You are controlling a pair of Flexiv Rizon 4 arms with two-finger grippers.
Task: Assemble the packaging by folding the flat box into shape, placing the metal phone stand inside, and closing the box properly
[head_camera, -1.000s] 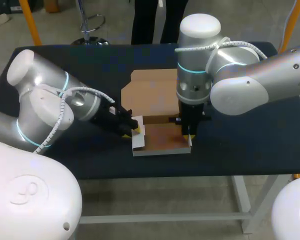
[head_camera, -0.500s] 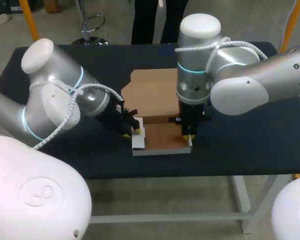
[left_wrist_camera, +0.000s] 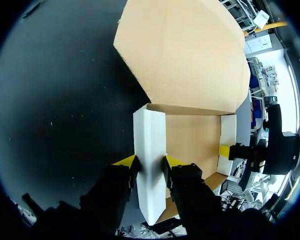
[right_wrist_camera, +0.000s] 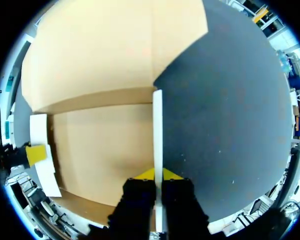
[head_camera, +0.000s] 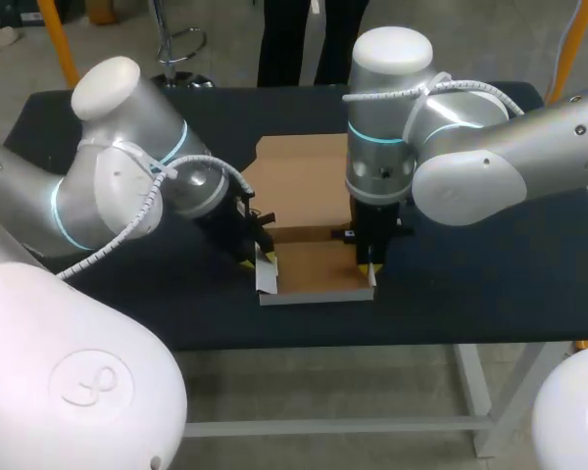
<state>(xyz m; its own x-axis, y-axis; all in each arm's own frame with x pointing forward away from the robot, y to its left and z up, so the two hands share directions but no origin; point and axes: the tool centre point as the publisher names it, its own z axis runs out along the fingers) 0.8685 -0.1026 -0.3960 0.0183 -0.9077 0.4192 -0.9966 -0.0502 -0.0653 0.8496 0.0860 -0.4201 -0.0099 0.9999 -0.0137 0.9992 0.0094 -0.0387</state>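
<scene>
Hidden: lid point(head_camera: 299, 181) partly behind right arm point(head_camera: 451, 147).
Box point(head_camera: 318, 274): brown, open, 2 white side flaps, only the right one upright.
Left tool point(left_wrist_camera: 150, 162): closing on left flap point(left_wrist_camera: 149, 130).
Right tool point(right_wrist_camera: 157, 176): clamped on right flap point(right_wrist_camera: 157, 125).

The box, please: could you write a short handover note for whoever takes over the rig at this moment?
The left gripper is closing on the left side flap, not yet upright.
The right gripper is shut on the right side flap, upright.
The box sits on the table, its lid panel flat and open behind the base.
Done: right side flap raised.
Left: finish the walls, put in the phone stand (not in view), close the lid.
</scene>
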